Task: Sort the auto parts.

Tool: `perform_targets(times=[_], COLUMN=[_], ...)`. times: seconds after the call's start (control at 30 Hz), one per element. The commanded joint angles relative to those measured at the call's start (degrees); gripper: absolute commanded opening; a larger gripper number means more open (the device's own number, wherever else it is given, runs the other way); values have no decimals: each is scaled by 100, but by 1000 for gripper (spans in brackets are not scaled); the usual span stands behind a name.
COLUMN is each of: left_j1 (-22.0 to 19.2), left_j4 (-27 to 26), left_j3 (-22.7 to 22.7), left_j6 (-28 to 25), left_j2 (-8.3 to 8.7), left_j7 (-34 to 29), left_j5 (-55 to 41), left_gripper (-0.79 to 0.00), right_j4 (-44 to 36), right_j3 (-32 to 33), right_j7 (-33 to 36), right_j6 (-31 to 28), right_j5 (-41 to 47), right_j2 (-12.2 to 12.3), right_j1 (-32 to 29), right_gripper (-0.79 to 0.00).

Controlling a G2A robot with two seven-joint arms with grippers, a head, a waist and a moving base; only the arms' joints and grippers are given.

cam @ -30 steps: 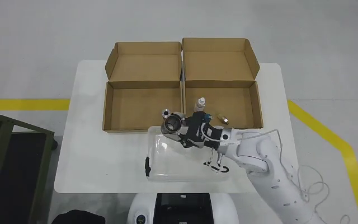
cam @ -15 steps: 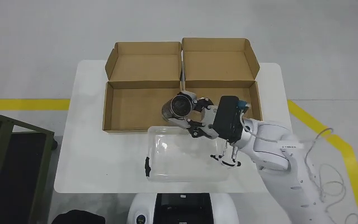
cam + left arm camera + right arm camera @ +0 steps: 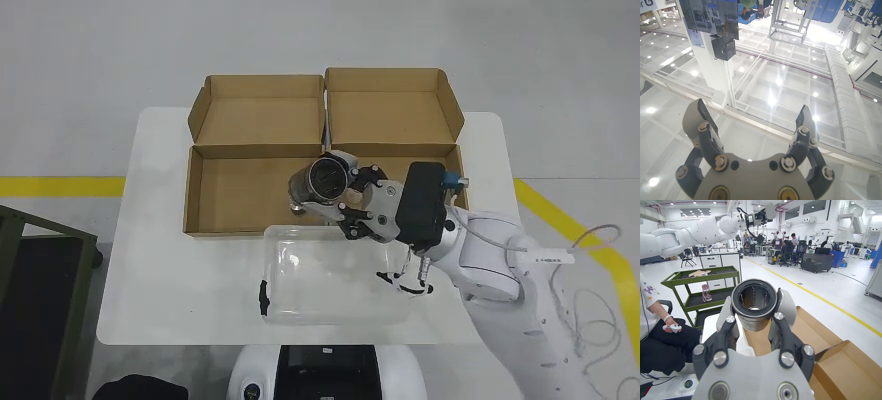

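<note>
The right gripper (image 3: pixel 336 199) pinches a metal bearing (image 3: pixel 322 181) above the left cardboard box (image 3: pixel 235 196), near its edge. It should probably move further in and lower before letting go.

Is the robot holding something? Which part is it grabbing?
Yes. The right gripper grips a hollow metal cylinder by its round outer wall, with one finger on each side. The left gripper is open and holds nothing.

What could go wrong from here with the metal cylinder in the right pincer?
The right pincer holds the smooth metal cylinder by its sides alone, so it might slip. It hangs close to where the left box meets the right box; released here, it could strike a rim or land in the wrong box.
</note>
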Motion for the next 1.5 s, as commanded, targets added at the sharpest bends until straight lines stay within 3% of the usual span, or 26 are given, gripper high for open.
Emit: perform_targets(times=[0.0,0.47,0.9,1.47], left_j1=[0,0,0,0], left_j4=[0,0,0,0], left_j3=[0,0,0,0], left_j6=[0,0,0,0], left_j2=[0,0,0,0], left_j7=[0,0,0,0], left_j5=[0,0,0,0], left_gripper=[0,0,0,0], right_j4=[-4,374,1353,3235], right_j3=[3,-549,-1361,-2579], right_j7=[0,202,380,32], right_j6=[3,96,194,768], right_j5=[0,-341,-1039,-1266], right_j2=[2,-41,-169,-697], right_j1=[4,74,473,1698], right_gripper=[-785,-785,-785,-785])
